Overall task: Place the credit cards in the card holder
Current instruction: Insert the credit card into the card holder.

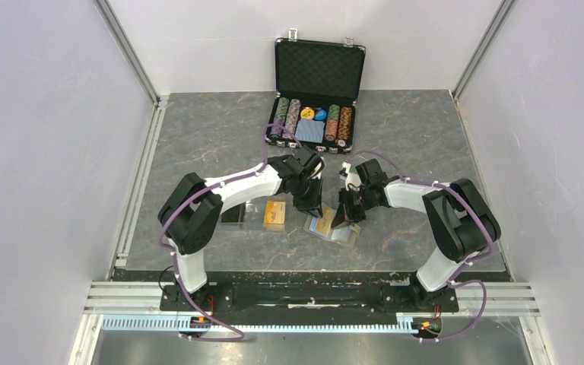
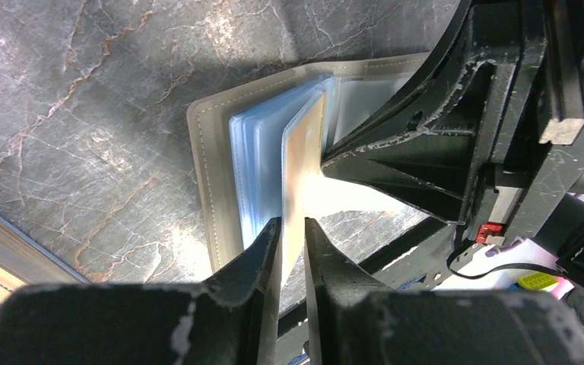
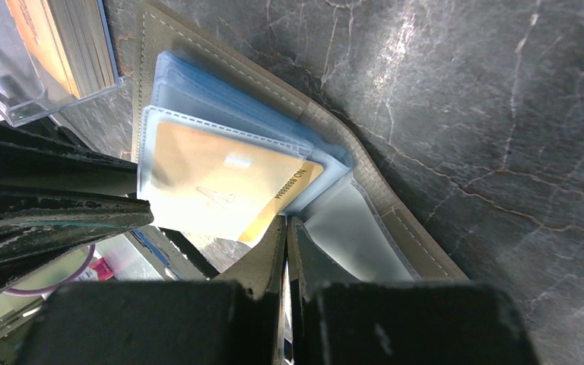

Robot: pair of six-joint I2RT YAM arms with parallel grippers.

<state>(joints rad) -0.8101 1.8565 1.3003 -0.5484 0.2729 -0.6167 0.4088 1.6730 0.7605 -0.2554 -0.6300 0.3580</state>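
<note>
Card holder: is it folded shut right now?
No, the card holder lies open, its clear sleeves fanned out with an orange card showing among them.

We note table: grey marble-look top, smooth, faint sheen. Khaki wallet: matt, leather-like, stitched edge. Inside, sleeves: clear bluish plastic, glossy. Under one, orange card: smooth, shiny. On left gripper we see black plastic, matt, edges scuffed rough. Far case: dimpled black foam lining, bright metal rim.
</note>
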